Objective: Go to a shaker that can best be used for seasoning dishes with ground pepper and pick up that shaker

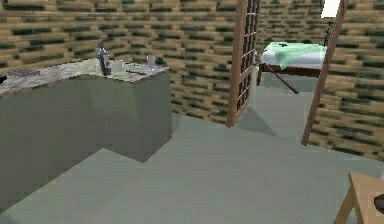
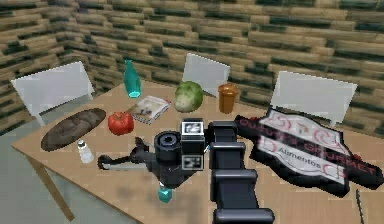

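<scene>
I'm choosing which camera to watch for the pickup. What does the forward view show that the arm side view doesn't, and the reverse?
Forward view: a grey counter with a dark bottle, an open door and a bed beyond it. Arm side view: the gripper, a small white shaker, bread, a tomato, a teal bottle and an orange cup. Both: brick walls, and possibly the same wooden table.

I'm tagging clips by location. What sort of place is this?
Probably a home's kitchen-dining area: a wooden table bearing a bread loaf and tomato, a counter, and a bed beyond an open door.
</scene>
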